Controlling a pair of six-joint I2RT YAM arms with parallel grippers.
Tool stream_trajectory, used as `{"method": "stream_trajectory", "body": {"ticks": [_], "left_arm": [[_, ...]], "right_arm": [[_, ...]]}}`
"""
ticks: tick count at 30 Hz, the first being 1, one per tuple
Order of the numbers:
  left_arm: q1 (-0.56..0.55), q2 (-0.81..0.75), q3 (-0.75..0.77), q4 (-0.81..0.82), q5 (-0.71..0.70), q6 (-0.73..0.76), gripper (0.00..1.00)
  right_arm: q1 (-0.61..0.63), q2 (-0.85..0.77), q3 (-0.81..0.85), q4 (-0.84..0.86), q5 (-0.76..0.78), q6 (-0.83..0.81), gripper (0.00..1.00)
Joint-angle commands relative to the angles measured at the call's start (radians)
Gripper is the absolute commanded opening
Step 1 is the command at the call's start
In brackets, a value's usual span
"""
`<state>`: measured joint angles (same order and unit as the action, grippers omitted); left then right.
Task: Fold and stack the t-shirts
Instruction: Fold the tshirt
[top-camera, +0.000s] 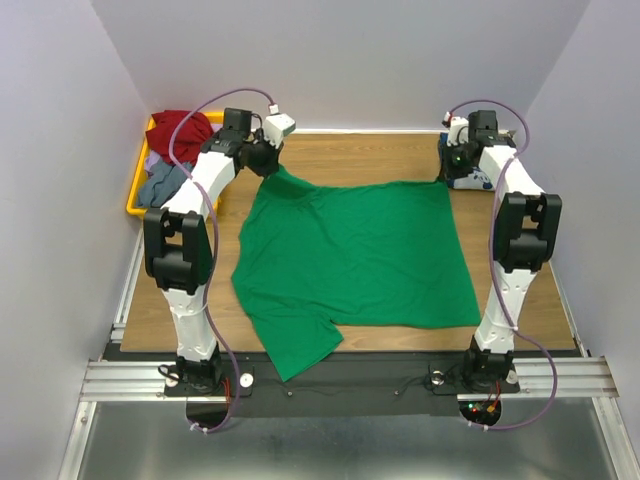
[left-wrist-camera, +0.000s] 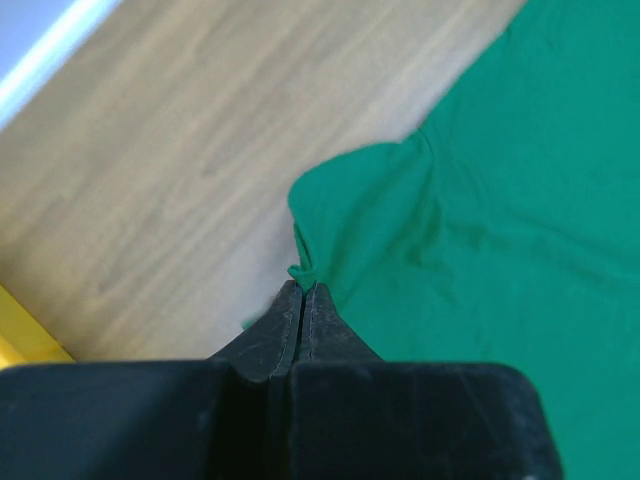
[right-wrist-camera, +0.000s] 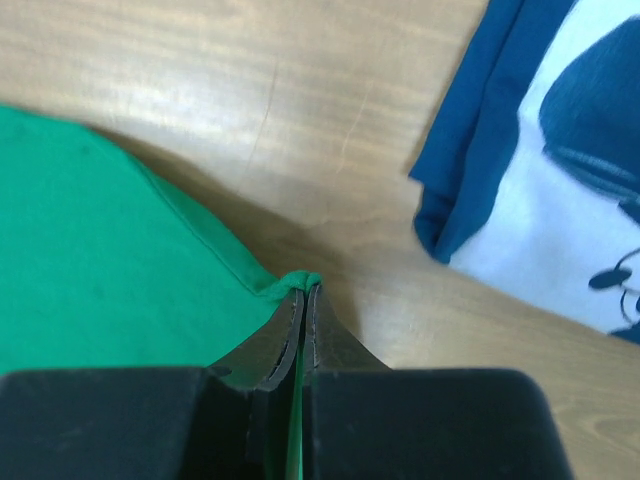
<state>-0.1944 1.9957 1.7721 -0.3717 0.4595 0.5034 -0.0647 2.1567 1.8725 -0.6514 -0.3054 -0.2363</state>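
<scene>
— Lying spread over the light wooden table (top-camera: 345, 150), the plain bright green cloth t-shirt (top-camera: 360, 255) has its near-left sleeve past the near edge.
— Who holds it?
— The left gripper (left-wrist-camera: 302, 290) pinches the far-left corner and the right gripper (right-wrist-camera: 305, 292) the far-right, each with its fingers pressed together on cloth.
— Around it?
— The navy blue t-shirt with white cartoon print (right-wrist-camera: 560, 200) lies just right, apart. The yellow plastic bin (top-camera: 134, 190) of clothes sits far left.

The setting is a robotics lab work cell. Plain pale walls (top-camera: 350, 60) box in a wooden tabletop (top-camera: 360, 155) on three sides. Aluminium rails (top-camera: 560, 378) cross the bottom of the frame, carrying the cabled left arm (top-camera: 185, 250) and right arm (top-camera: 520, 240). A yellow bin (top-camera: 133, 195) of crumpled clothes sits upper left.
</scene>
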Motion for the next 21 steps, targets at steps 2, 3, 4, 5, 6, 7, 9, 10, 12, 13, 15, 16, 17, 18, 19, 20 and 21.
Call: {"method": "stream_trajectory", "body": {"ticks": [2,3,4,5,6,7,9,10,12,13,15,16,17,18,19,20,21], "left_arm": [[0.004,-0.213,-0.144,0.008,0.036,0.026,0.0],[0.004,-0.25,-0.169,0.011,0.041,0.027,0.0],[0.003,-0.267,-0.189,0.016,0.041,0.026,0.0],[0.004,-0.3,-0.23,0.019,0.044,0.023,0.0],[0.003,-0.317,-0.25,0.02,0.045,0.023,0.0],[0.004,-0.336,-0.27,0.025,0.047,0.023,0.0],[0.004,-0.386,-0.327,0.037,0.048,0.017,0.0],[0.004,-0.402,-0.345,0.039,0.05,0.015,0.0],[0.004,-0.449,-0.398,0.039,0.054,0.012,0.0],[0.003,-0.463,-0.413,0.037,0.057,0.011,0.0],[0.004,-0.503,-0.46,0.033,0.053,0.015,0.0],[0.004,-0.52,-0.48,0.036,0.047,0.015,0.0],[0.004,-0.534,-0.514,0.037,0.045,0.017,0.0],[0.004,-0.561,-0.534,0.036,0.041,0.017,0.0],[0.004,-0.577,-0.554,0.039,0.041,0.017,0.0],[0.003,-0.604,-0.595,0.042,0.041,0.012,0.0],[0.003,-0.617,-0.615,0.042,0.047,0.011,0.0]], "right_arm": [[-0.011,-0.123,-0.055,0.009,-0.003,-0.067,0.0],[-0.012,-0.139,-0.064,0.009,-0.003,-0.078,0.01],[-0.014,-0.146,-0.075,0.009,-0.006,-0.084,0.01],[-0.018,-0.152,-0.09,0.009,-0.009,-0.092,0.01],[-0.021,-0.158,-0.098,0.009,-0.011,-0.095,0.01],[-0.024,-0.164,-0.104,0.009,-0.012,-0.097,0.01],[-0.032,-0.182,-0.122,0.009,-0.024,-0.104,0.01],[-0.037,-0.189,-0.13,0.009,-0.027,-0.107,0.01],[-0.041,-0.208,-0.157,0.009,-0.037,-0.12,0.01],[-0.044,-0.216,-0.17,0.009,-0.041,-0.124,0.01],[-0.052,-0.241,-0.205,0.009,-0.058,-0.141,0.01],[-0.053,-0.251,-0.219,0.009,-0.063,-0.147,0.01],[-0.056,-0.261,-0.231,0.009,-0.066,-0.153,0.01],[-0.058,-0.27,-0.248,0.009,-0.075,-0.161,0.0],[-0.06,-0.293,-0.277,0.009,-0.077,-0.175,0.01],[-0.061,-0.302,-0.292,0.009,-0.08,-0.182,0.01],[-0.064,-0.313,-0.306,0.009,-0.086,-0.193,0.01]]}}
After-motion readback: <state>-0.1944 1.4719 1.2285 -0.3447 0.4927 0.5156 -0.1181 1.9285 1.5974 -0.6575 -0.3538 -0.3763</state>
